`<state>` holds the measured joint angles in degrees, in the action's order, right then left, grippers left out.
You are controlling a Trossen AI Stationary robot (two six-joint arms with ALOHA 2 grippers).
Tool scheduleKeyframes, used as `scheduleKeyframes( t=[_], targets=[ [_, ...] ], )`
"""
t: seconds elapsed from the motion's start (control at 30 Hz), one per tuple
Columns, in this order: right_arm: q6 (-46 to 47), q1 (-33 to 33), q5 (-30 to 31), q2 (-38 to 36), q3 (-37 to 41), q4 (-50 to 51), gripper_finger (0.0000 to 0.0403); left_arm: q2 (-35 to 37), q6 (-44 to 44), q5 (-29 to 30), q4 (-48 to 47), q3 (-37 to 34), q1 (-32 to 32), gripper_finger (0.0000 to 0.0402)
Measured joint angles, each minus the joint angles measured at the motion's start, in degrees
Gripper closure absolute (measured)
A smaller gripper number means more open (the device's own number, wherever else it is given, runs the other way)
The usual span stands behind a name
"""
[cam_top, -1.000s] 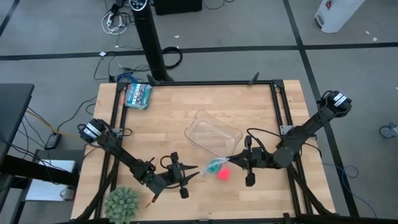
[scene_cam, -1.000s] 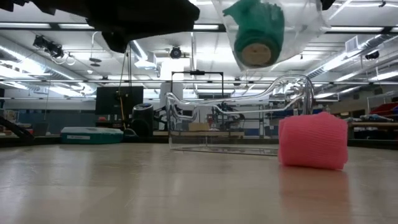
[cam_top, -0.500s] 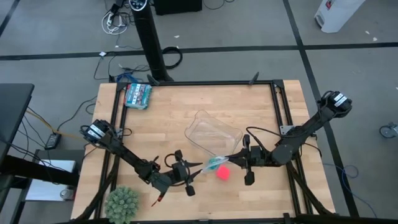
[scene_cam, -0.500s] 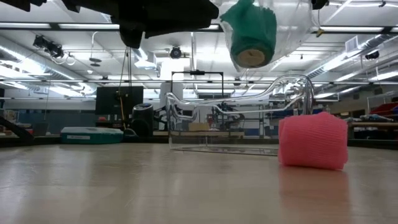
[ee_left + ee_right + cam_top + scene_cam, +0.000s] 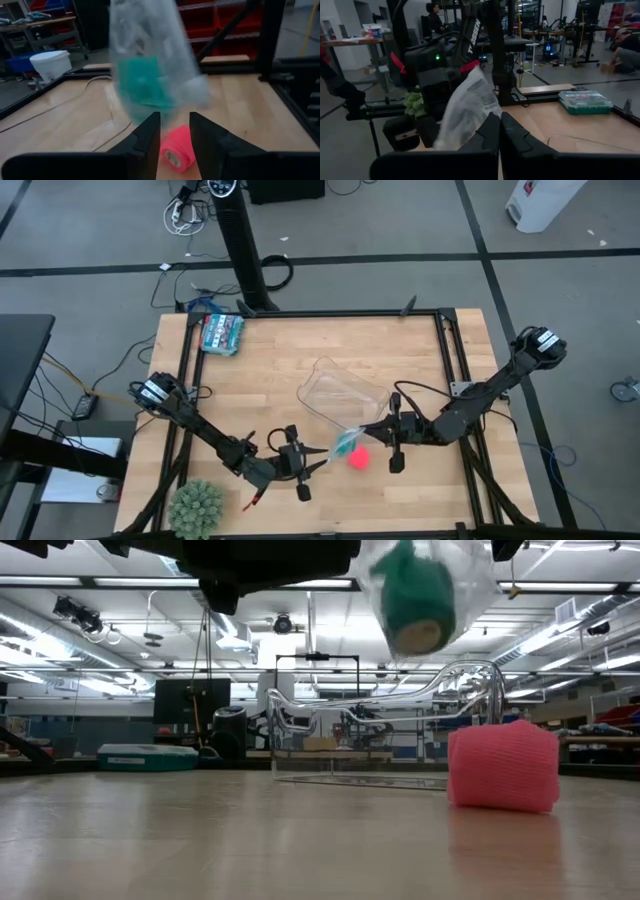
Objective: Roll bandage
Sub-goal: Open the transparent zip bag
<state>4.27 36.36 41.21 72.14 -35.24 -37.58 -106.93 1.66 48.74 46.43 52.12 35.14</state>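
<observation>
While the right arm holds the clear plastic bag [image 5: 345, 442] up, your bandage [image 5: 358, 459] sits as a pink roll on the tabletop [image 5: 280, 370], just below the bag, untouched. Left gripper [image 5: 312, 462] has its fingers narrowly parted beside the bag; right gripper [image 5: 378, 434] fingers are pinched tight on it. You've got a teal roll [image 5: 418, 595] hanging inside the bag. Clear tray [image 5: 340, 394] stands just behind.
</observation>
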Motion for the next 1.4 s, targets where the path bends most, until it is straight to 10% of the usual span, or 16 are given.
scheduleKeyframes(
  t=[1.0, 1.4],
  targets=[
    [2.03, -0.09, -2.55, 0.0, 0.0, 1.22, 0.0403, 0.01, -7.62, 11.56, 8.9, 0.0, -0.39, 0.03],
    [4.97, -0.09, -12.74, 0.0, 0.0, 1.92, 0.0403, 0.03, -7.67, 17.41, 10.51, 0.0, -0.44, 0.0351]
  ],
)
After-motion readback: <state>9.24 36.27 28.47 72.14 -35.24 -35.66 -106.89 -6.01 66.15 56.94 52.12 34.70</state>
